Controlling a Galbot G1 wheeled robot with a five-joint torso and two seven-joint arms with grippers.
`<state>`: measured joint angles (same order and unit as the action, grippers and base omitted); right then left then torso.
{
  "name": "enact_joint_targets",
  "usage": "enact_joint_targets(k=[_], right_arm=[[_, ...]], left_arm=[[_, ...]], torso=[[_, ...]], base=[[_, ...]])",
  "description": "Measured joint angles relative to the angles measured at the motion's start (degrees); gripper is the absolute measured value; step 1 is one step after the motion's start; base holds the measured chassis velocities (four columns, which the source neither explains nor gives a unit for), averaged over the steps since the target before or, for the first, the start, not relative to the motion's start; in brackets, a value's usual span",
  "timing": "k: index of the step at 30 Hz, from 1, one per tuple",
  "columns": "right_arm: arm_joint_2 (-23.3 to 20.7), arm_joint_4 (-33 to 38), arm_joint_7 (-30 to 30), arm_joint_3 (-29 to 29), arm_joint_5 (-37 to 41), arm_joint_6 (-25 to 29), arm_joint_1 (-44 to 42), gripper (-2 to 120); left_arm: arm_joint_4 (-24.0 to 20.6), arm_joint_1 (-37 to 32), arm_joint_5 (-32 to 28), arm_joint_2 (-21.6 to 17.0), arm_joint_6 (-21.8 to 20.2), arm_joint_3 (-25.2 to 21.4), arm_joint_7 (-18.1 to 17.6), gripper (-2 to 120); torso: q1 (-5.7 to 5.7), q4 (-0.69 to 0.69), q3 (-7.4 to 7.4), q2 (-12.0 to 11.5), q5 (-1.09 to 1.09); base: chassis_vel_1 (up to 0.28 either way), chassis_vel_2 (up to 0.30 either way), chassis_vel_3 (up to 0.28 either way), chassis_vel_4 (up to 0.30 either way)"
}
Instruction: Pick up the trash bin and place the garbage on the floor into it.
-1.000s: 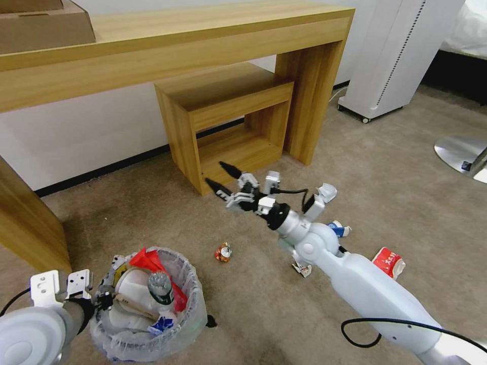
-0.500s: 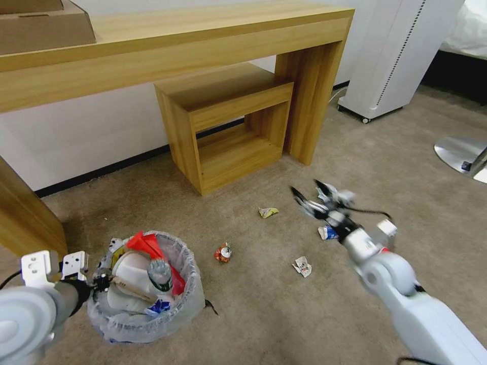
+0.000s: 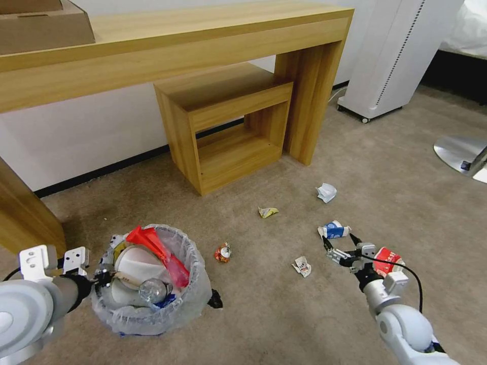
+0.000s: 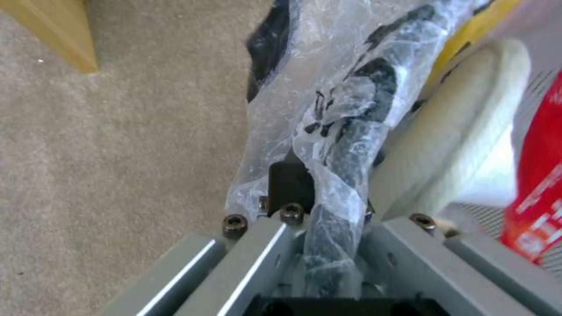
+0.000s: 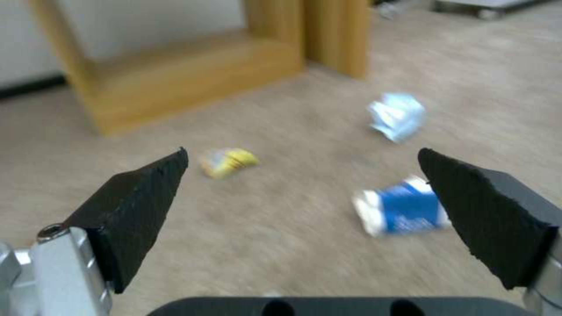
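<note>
Right gripper (image 3: pixel 341 244), jaws wide and empty, has swung down from mid-frame to the blue-white carton (image 3: pixel 334 230), lower right. Left gripper (image 3: pixel 99 280) stays clamped on trash bin (image 3: pixel 195 296) rim, lower left; next pickup is likely the carton.

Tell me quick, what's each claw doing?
Left claw: closed on the trash bin rim.
Right claw: open, empty, above the floor.
</note>
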<state>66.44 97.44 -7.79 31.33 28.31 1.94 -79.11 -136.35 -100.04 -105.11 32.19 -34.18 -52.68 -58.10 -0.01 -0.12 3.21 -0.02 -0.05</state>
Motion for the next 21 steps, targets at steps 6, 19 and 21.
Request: enact_joint_targets(k=[6,19,21], right_arm=[[5.8,-1.1,9.4,-2.5,-8.2,-1.2,0.3,100],[6.9,-4.4,10.9,-5.6,-15.2,7.6,0.1,100],[7.0,-3.9,9.5,-6.0,-15.3,8.1,-0.4,100]], left_arm=[[1.4,0.8,1.9,0.7,-0.2,1.6,-0.1,0],[0.7,-1.1,4.0,4.0,-0.8,1.6,-0.2,0],[0.1,-0.8,4.5,5.2,-0.8,1.7,-0.4,0]], torso=[[0.00,0.00,0.00,0.0,0.02],[0.00,0.01,0.00,0.0,0.02],[0.00,0.00,0.00,0.0,0.02]], base=[[0.000,0.000,0.000,0.000],[0.000,0.000,0.000,0.000],[0.000,0.000,0.000,0.000]])
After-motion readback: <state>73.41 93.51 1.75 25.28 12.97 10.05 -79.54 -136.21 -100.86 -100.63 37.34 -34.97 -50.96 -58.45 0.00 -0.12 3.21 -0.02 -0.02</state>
